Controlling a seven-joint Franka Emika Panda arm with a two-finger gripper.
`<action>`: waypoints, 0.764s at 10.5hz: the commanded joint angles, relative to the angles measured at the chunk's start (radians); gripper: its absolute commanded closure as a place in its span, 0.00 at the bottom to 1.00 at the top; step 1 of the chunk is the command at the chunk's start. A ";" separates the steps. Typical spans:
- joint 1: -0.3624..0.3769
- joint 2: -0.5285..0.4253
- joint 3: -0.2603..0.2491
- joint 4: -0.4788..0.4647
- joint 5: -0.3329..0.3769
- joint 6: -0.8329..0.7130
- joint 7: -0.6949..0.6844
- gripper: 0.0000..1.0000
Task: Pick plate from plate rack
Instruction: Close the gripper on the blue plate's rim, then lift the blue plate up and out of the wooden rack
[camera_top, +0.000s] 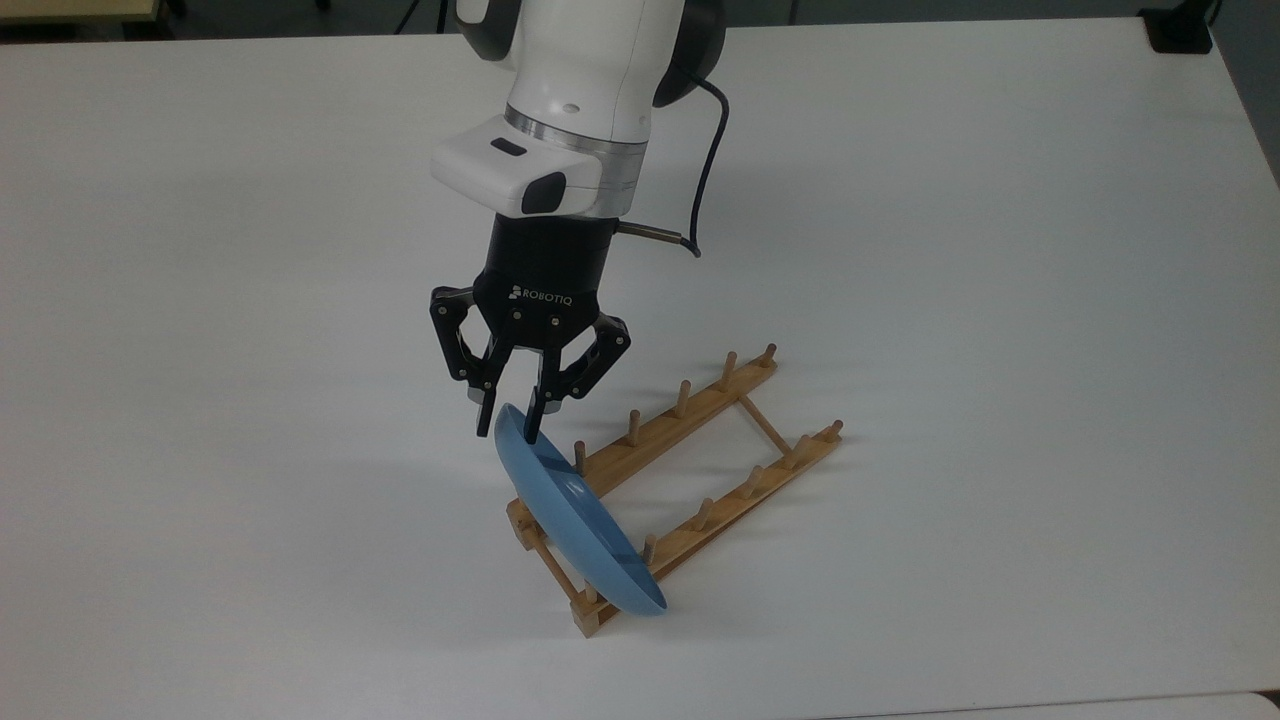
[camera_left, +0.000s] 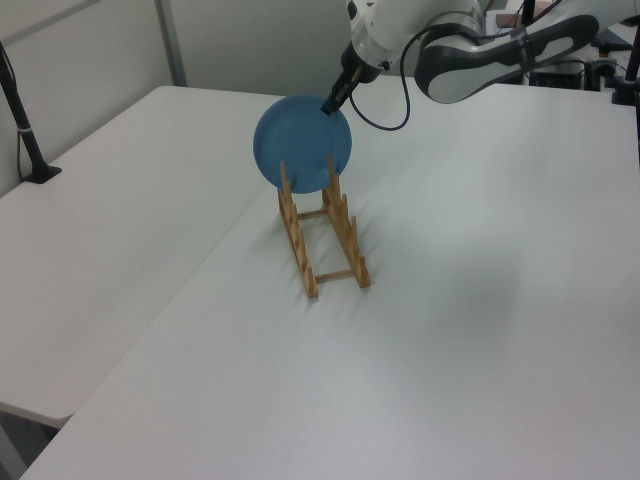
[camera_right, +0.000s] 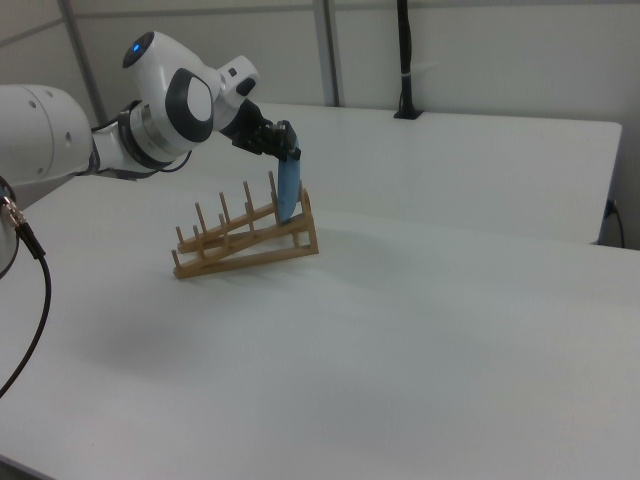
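The light-blue plate (camera_top: 575, 520) stands on edge in the end slot of the wooden plate rack (camera_top: 690, 405), the end nearest the top view's bottom, leaning toward the top view's left. My gripper (camera_top: 507, 432) points down over the plate's top rim. Its two black fingers stand slightly apart, one on each side of the rim, so it is open. In the left view the plate (camera_left: 300, 145) faces the camera, with the gripper (camera_left: 329, 105) at its upper right edge. From the side, the right view has the plate (camera_right: 290, 190) upright in the rack (camera_right: 245, 250).
The rack sits on a wide white table (camera_top: 1000, 250). A black cable (camera_top: 705, 170) loops off my wrist. A black clamp post (camera_left: 25, 130) stands at the table's far left edge in the left view, and a dark block (camera_top: 1180, 30) sits at the top view's upper right corner.
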 joint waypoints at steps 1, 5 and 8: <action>0.009 -0.005 -0.007 0.001 -0.025 0.017 0.030 0.70; 0.009 -0.019 -0.005 -0.001 -0.022 0.014 0.033 1.00; 0.013 -0.080 -0.002 -0.002 -0.008 0.005 0.050 1.00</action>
